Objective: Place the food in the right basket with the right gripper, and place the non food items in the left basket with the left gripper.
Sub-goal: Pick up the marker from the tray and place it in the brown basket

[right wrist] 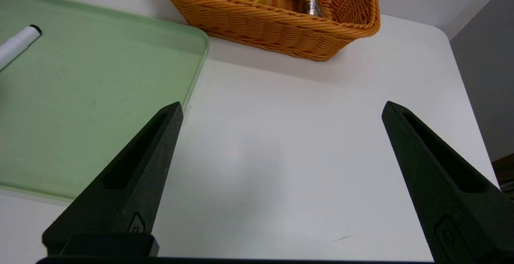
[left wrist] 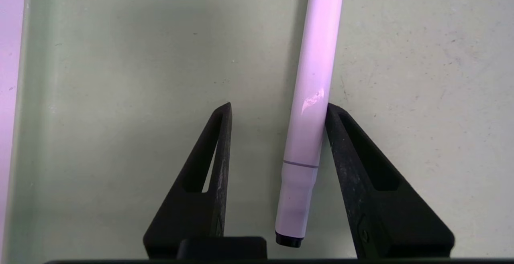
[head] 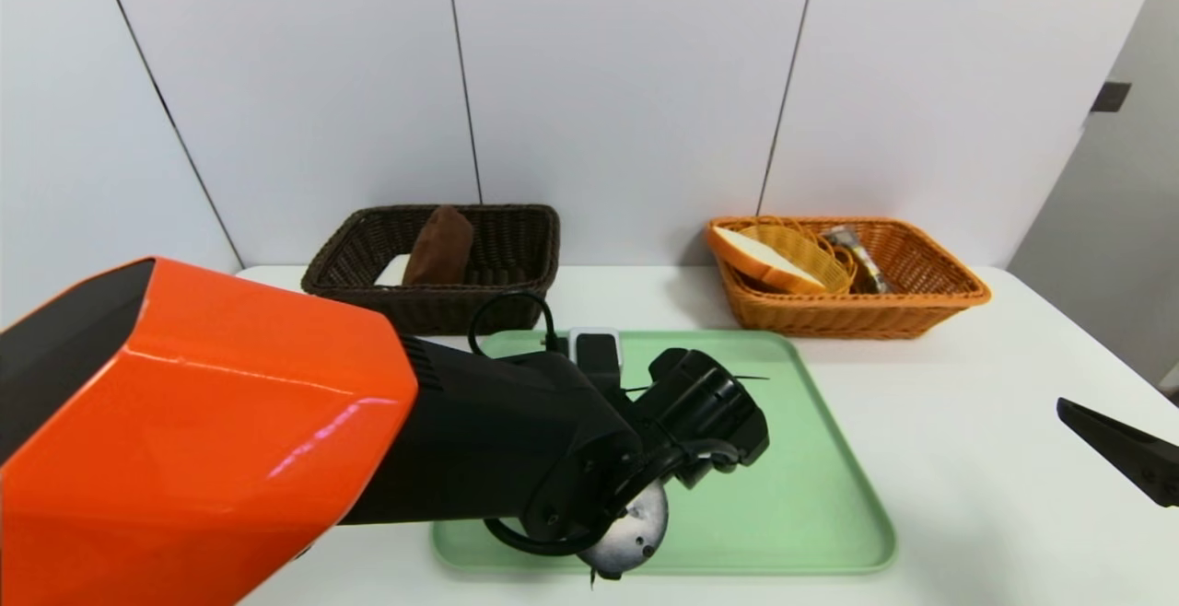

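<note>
My left gripper (left wrist: 279, 105) is open low over the green tray (left wrist: 120, 75), straddling the slim white marker pen (left wrist: 315, 95). One finger (left wrist: 341, 143) touches the pen; the other stands apart from it. The pen lies flat, its dark tip toward the wrist. In the head view the left arm (head: 645, 440) hides this spot. The dark brown left basket (head: 433, 307) holds a rolled brown cloth (head: 439, 245) and a white block (head: 394, 270). The orange right basket (head: 857, 316) holds the bread slice (head: 764, 261) in its yellow dish (head: 811, 251) and a wrapped snack (head: 857, 256). My right gripper (right wrist: 282, 104) is open and holds nothing.
The green tray (head: 811, 495) lies at the table's middle front, with both baskets behind it against the wall. My right gripper (head: 1119, 449) hovers over bare white table to the tray's right, near the table's right edge.
</note>
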Motion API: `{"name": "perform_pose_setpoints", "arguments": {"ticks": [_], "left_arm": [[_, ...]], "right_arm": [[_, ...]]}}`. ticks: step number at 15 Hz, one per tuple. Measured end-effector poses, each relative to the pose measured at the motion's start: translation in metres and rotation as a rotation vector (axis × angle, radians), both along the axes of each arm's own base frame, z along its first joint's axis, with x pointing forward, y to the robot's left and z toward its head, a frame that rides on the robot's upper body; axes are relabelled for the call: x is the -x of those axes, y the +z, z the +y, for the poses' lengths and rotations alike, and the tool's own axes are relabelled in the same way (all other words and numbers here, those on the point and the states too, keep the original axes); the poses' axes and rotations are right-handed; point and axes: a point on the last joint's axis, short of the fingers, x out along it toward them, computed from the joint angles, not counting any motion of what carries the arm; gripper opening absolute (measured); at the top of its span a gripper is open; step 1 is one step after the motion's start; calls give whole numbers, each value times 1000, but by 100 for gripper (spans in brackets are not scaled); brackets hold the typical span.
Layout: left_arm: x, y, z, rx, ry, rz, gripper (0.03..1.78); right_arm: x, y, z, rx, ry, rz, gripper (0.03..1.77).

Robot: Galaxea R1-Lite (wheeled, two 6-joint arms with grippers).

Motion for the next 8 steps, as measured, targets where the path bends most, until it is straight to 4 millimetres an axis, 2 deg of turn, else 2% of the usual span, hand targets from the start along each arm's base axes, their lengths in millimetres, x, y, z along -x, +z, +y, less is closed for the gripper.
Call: {"name": "perform_pose_setpoints", "arguments": {"ticks": [6, 8], "left_arm": [[0, 3, -1, -2, -10, -6, 81], [0, 6, -1, 8, -11, -13, 67]], "right_arm": [[1, 0, 0, 1, 1, -5, 171], [1, 0, 0, 1, 1, -5, 171]]}}
